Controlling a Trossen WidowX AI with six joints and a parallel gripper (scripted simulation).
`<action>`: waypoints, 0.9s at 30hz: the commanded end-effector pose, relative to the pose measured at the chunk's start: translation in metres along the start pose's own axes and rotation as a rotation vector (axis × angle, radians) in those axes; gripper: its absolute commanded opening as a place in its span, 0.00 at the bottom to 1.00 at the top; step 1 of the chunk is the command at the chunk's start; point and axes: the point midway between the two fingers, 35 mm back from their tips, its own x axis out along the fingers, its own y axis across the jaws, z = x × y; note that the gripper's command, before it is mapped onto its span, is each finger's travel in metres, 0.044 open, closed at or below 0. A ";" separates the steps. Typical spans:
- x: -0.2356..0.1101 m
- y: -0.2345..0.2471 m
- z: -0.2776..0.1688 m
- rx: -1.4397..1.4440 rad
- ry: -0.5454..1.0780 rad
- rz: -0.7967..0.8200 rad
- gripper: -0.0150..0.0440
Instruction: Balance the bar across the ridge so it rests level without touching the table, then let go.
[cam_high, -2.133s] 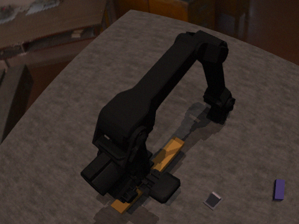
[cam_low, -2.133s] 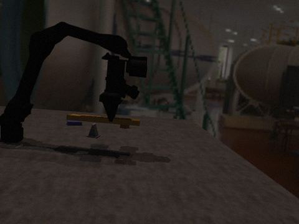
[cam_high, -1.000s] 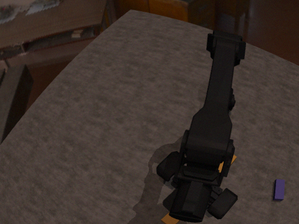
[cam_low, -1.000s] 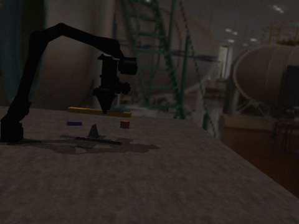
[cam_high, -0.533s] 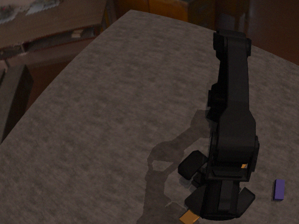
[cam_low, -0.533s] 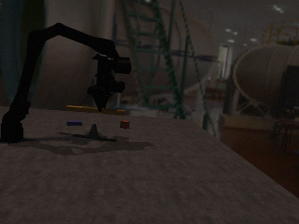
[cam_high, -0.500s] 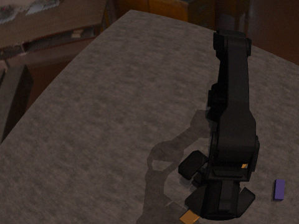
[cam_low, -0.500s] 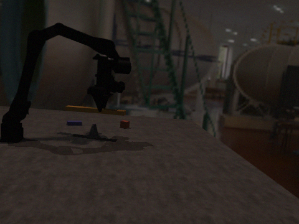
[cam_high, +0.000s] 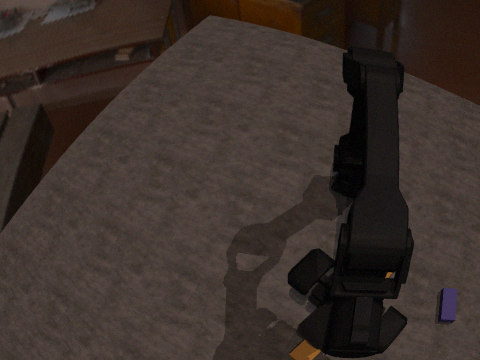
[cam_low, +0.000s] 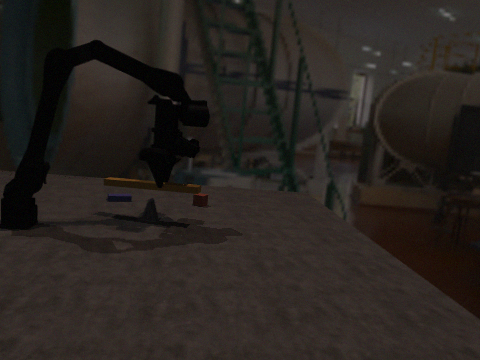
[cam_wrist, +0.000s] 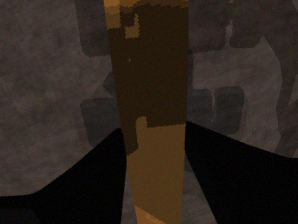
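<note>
- The long, flat orange-yellow bar (cam_low: 152, 185) is being gripped near its middle by the black parallel-jaw gripper (cam_low: 160, 183), whose jaws are closed on its two long sides.
- The bar is being held in the air above the grey speckled desk top (cam_low: 280, 280), close to level, with its right end sitting slightly lower in the exterior view.
- The small grey wedge-shaped ridge (cam_low: 150, 211) is being overhung by the bar; it is standing on the desk directly below the gripper, and a clear gap is being left between its peak and the bar.
- In the wrist view the bar (cam_wrist: 149, 96) is being seen running lengthwise between the two dark fingers, with a shadowed band lying across its middle.
- In the top view most of the bar is being hidden by the black arm (cam_high: 375, 165); only one orange end (cam_high: 304, 352) is being shown at the near edge of the desk.
- A small purple rectangular block (cam_high: 448, 304) is being left lying flat on the desk towards the near right corner in the top view, well apart from the gripper.
- A small red cube (cam_low: 200, 200) is being seen on the desk just beyond the right end of the bar in the exterior view.
- Dark shadows of the arm and bar are being cast on the desk around the ridge.
</note>
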 end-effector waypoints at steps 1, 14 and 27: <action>0.008 0.000 0.000 0.006 0.003 0.005 0.25; 0.021 -0.001 -0.001 0.006 0.003 0.004 0.25; 0.021 -0.001 -0.001 0.006 0.003 0.004 0.25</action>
